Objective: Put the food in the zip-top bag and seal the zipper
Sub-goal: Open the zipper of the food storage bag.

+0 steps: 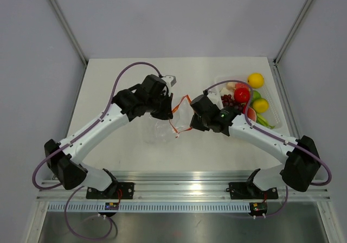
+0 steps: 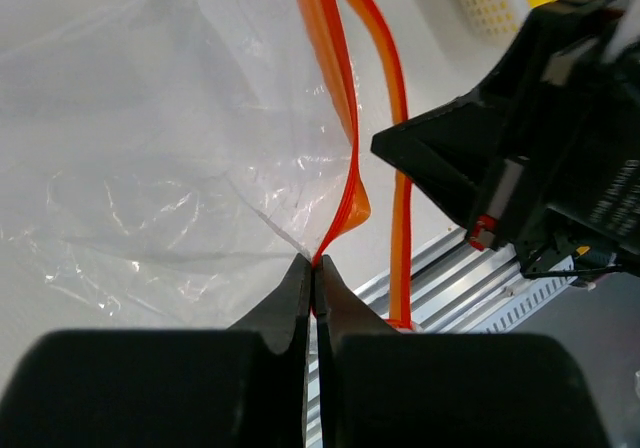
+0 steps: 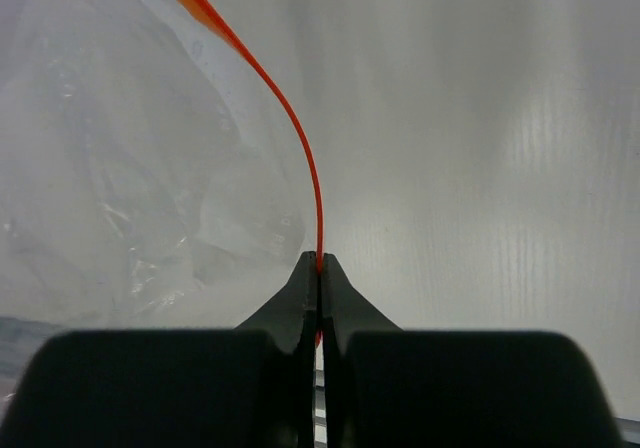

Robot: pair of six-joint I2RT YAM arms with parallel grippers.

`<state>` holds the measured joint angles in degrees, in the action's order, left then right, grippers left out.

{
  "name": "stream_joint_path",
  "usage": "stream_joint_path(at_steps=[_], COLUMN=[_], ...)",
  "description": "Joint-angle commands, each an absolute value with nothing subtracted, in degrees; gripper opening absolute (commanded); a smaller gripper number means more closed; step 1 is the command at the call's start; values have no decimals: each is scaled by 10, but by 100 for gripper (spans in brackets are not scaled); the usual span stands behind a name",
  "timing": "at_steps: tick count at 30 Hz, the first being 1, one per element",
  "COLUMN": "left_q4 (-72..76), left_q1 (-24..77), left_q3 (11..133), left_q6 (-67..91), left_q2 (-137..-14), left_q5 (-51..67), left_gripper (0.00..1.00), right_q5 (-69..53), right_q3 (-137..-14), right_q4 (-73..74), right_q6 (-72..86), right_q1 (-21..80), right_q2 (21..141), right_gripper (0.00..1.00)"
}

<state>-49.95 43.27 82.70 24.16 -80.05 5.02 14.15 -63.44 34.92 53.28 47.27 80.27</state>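
Surface [image 1: 108, 85] pale and flat, both arms reaching in over it. Left of centre, black two-finger left tool [image 2: 313, 268] has its fingers pressed together, clenched on thin red-orange zipper strip [image 2: 340, 88] at the mouth of small clear floppy plastic zip-top bag [image 1: 154, 130]. In the left wrist view the strip rises from between the fingertips. A second strand hangs apart just to its right, so the mouth gapes there. Crumpled bag film spreads to the left of the strip. From the top view cannot tell how much of the bag lies on the surface and how much hangs from the mouth edge.

Just right of the bag, right tool [image 3: 318, 260] faces the left tool, near it but apart. Its fingers are also closed tight on the strip. The right wrist view shows the strip curving up and left from the fingertips, bag film on the left side.

Far right, rigid white rectangular tray [image 1: 278, 113] sits near the surface's right edge, partly under the right arm. All the food seen is in it:
- purple toy grapes [image 1: 227, 100] at its left side, beside the right tool's wrist
- red round toy fruit [image 1: 242, 94]
- yellow toy lemon [image 1: 255, 80] at the far end
- small green piece [image 1: 256, 95]
- second yellow lemon [image 1: 261, 105]
- long green piece [image 1: 264, 122] at the near end
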Motion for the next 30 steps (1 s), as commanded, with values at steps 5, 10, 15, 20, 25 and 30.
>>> stream_joint_path(at_steps=[5,10,15,20,25,30], left_q4=[-428,-431,-425,-429,-428,-460], left_q1=[432,434,457,467,487,494], left_q3=[806,826,847,866,881,903], left_q6=[236,240,244,255,265,289], left_q2=[-835,-852,-862,-867,-872,-894], left_q5=[92,97,92,91,88,6], left_gripper=[0,32,46,56,64,59], right_q5=[193,173,165,164,157,163], right_q3=[-606,-602,-630,-650,-658,-670], right_q4=[349,336,338,344,340,339], right_q6=[548,551,554,548,550,555], right_q1=[452,452,460,464,468,486], right_q2=[738,717,716,717,726,740], right_gripper=[0,0,0,0,0,0])
